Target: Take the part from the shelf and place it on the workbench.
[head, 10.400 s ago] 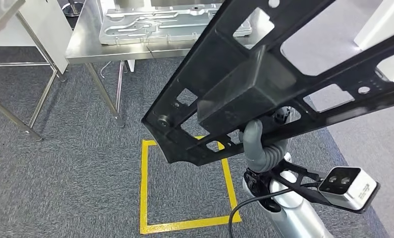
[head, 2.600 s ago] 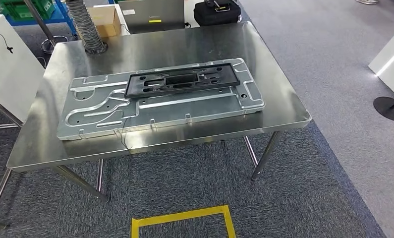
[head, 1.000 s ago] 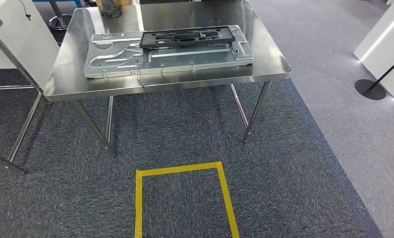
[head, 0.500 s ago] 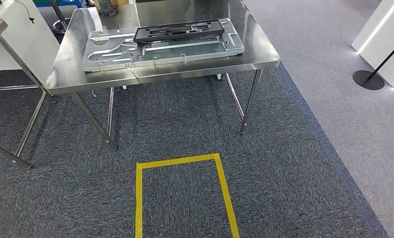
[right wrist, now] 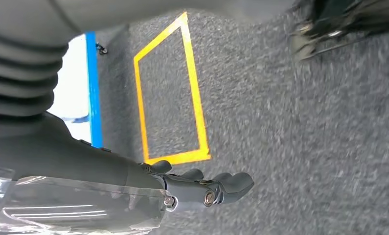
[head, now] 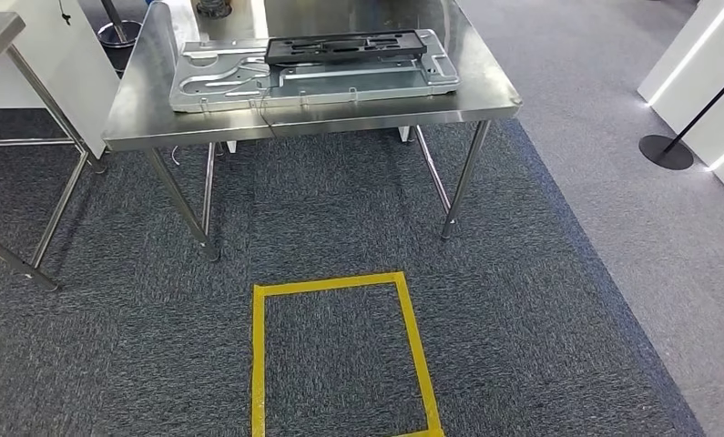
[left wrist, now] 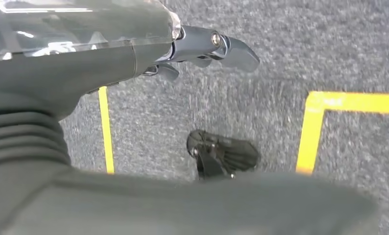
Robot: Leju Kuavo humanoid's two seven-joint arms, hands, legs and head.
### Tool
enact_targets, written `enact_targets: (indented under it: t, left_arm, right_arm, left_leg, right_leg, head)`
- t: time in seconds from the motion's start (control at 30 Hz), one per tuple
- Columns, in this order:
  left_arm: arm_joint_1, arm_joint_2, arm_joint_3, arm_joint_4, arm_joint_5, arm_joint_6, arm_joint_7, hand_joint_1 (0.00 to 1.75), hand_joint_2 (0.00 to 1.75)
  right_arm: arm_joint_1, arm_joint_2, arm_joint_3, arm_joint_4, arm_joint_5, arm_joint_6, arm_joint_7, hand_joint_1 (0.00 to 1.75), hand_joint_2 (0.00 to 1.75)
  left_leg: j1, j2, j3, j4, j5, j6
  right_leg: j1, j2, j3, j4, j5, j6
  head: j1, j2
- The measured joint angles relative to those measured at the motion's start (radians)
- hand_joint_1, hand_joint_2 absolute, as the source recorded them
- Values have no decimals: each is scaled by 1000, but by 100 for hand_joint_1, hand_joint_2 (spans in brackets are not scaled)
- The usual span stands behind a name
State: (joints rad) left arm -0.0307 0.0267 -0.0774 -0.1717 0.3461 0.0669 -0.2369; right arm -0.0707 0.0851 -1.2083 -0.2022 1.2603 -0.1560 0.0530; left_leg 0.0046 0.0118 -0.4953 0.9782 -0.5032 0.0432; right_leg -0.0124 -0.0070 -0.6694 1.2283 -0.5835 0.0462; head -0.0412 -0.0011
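- Fingers first: those of the left hand (left wrist: 202, 46) hang slack and a little apart over the carpet, holding nothing; those of the right hand (right wrist: 207, 188) lie side by side, loosely curled, also holding nothing.
- Workbench (head: 148, 109): a steel table at the far side of the room, with grey carpet (head: 340, 209) between it and the robot.
- Metal tray (head: 212, 86): a stamped silver plate lying flat on the bench top, near its front edge.
- Part (head: 344, 47): the long black frame lies flat on the far right portion of that plate, well apart from both hands.
- Yellow floor square (head: 340, 355): taped on the carpet near the robot, in front of the bench.
- By my reckoning the placing is done and the robot stands clear of the bench; what remains, if anything, is only to keep both arms down and away from it.
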Motion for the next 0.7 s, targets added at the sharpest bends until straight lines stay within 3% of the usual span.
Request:
enact_targets:
  t: [0.03,0.07,0.1,0.13,0.2,0.23,0.27,0.4,0.53,0.7]
  left_arm:
    - [0,0,0,0,-2,-1,0,0,0]
    - [1,0,0,0,-3,-1,0,0,0]
    - [1,0,0,0,-4,-1,2,0,0]
    - [1,-1,0,0,-4,-2,3,0,0]
    - [-1,-2,0,0,-5,-2,6,0,87]
    - [-1,-2,0,0,-5,-2,6,0,131]
    - [-2,-2,0,0,-5,-2,7,0,175]
    - [-4,-5,0,0,-4,1,8,0,175]
    - [-4,-8,0,0,-4,2,2,0,175]
    - [-4,-9,0,0,-2,-3,-3,0,175]
  right_arm:
    - [0,3,0,0,4,4,-10,0,175]
    - [0,5,0,1,7,6,-16,0,175]
    - [-1,6,0,1,11,7,-18,0,175]
    - [-2,7,0,1,14,8,-17,0,131]
    - [-6,10,1,1,18,10,-18,0,44]
    - [-9,12,1,1,18,12,-21,0,0]
    - [-11,13,2,1,18,14,-23,0,0]
    - [-11,15,2,1,18,17,-24,0,0]
    - [-12,14,2,1,17,2,-26,0,175]
    - [-11,14,3,1,16,-30,-15,0,175]
  left_leg:
    - [-2,0,-7,2,3,2]
    - [-3,0,-12,5,6,4]
    - [-4,0,-17,9,7,5]
    - [-4,-1,-20,14,8,4]
    - [-6,-2,-25,24,8,2]
    - [-9,-2,-28,27,8,-1]
    - [-11,-2,-31,29,9,-3]
    - [-11,-2,-35,29,14,-11]
    - [-7,-2,-35,29,17,-16]
    - [-5,-2,-36,29,19,-17]
  right_leg:
    - [-1,0,-14,46,-17,3]
    - [-3,0,-8,54,-15,7]
    - [-5,0,19,19,5,11]
    - [-8,0,63,-50,35,15]
    - [-11,2,143,-190,75,16]
    - [-11,3,162,-229,82,11]
    - [-9,5,166,-243,81,6]
    - [-4,5,160,-242,86,-5]
    - [0,5,158,-240,88,-8]
    - [0,5,158,-239,89,-11]
  head:
    - [0,0]
    - [0,0]
    - [0,0]
    - [0,0]
    - [0,0]
    - [0,0]
    - [0,0]
    - [0,0]
    - [0,0]
    - [0,0]
